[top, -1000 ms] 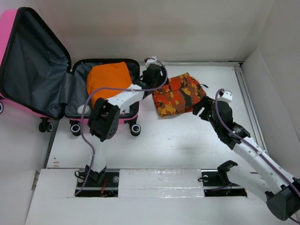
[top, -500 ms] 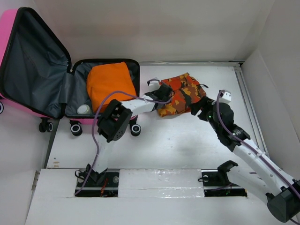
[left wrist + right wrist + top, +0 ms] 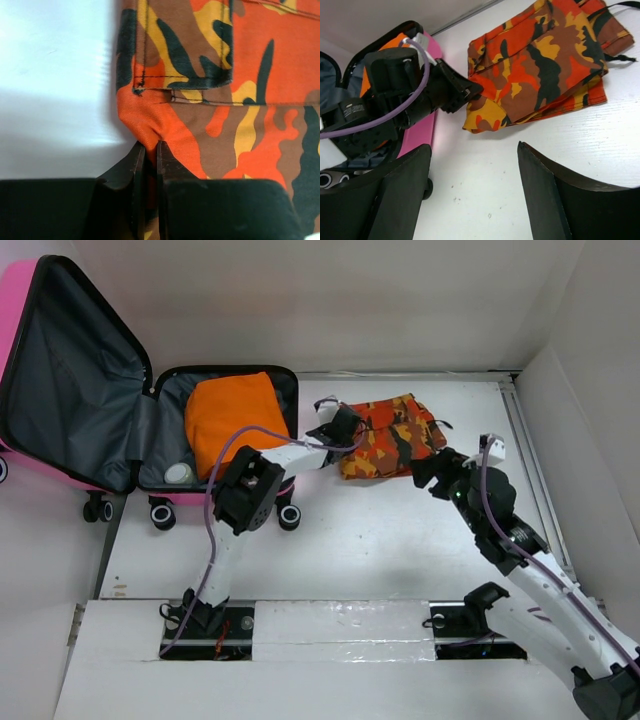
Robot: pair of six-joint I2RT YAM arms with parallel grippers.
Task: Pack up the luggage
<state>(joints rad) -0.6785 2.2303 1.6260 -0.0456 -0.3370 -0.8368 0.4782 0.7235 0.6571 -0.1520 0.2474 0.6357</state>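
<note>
Luggage [image 3: 70,380] is sitting open at far left overhead, an orange bundle [image 3: 235,415] covering its base. Left wrist: your left gripper [image 3: 147,147] is pinching the camouflage garment [image 3: 240,100] edge, jaws nearly closed. Right wrist: your right gripper [image 3: 475,185] is hovering wide open, the left arm [image 3: 385,115] hiding most of the luggage.

Left arm reaches forward and pinches; right arm is bent with its gripper open.
The left gripper [image 3: 148,148] has its jaws closed to a thin slit on a fold of camouflage cloth [image 3: 240,100] at its tips. The right gripper [image 3: 472,150] holds its fingers spread wide apart.
</note>
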